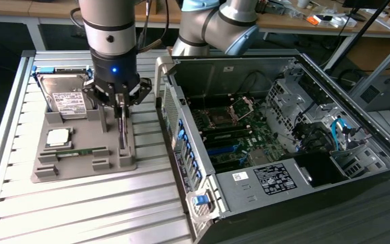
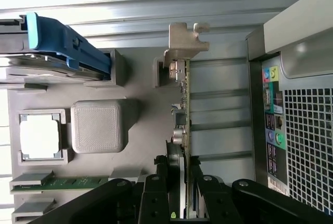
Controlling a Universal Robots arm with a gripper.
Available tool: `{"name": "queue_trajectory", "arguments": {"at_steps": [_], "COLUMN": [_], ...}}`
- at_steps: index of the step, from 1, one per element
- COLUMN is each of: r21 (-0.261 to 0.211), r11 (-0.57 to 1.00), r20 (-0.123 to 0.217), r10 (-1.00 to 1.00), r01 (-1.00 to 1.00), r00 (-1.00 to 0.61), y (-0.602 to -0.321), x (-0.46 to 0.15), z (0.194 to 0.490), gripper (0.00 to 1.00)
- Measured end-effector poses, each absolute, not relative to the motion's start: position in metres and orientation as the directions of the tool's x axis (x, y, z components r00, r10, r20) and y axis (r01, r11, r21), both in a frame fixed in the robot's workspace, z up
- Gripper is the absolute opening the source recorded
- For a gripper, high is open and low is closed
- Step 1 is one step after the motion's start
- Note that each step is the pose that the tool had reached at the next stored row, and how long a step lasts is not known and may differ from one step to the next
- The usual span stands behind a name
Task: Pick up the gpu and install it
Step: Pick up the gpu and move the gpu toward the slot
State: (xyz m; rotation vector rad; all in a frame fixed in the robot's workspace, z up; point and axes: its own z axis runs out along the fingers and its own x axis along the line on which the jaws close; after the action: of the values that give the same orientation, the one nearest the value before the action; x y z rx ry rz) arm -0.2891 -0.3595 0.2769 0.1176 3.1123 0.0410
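From the exterior view's left: hard drive (image 1: 66, 99) stands at the back of the grey holder tray (image 1: 79, 170) on the slatted table (image 1: 114, 208); CPU (image 1: 58, 136) lies flat in own pocket, memory stick stands on its long edge in slotted holders. At the tray's right side the gpu (image 1: 122, 134) stands on its long edge in a slot, prob. so the top edge is free to pinch. Hand (image 1: 120, 114) sits straight over it, fingers (image 2: 154, 195) on both faces, clamped on the card, which is just coming up out of the slot. Further right, PC case (image 1: 276, 178) lies open side up, motherboard (image 1: 232, 132) exposed for access from above.
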Motion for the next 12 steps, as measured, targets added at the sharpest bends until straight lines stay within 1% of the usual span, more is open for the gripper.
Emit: {"name": "queue_trajectory", "arguments": {"at_steps": [12], "r21": [0.027], "r11": [0.997], "r20": [-0.026], "r10": [0.076], "r01": [0.075], "r00": [-0.997], "y": [-0.3595], "x": [-0.2891], "z": [0.2881], "gripper": [0.27]}}
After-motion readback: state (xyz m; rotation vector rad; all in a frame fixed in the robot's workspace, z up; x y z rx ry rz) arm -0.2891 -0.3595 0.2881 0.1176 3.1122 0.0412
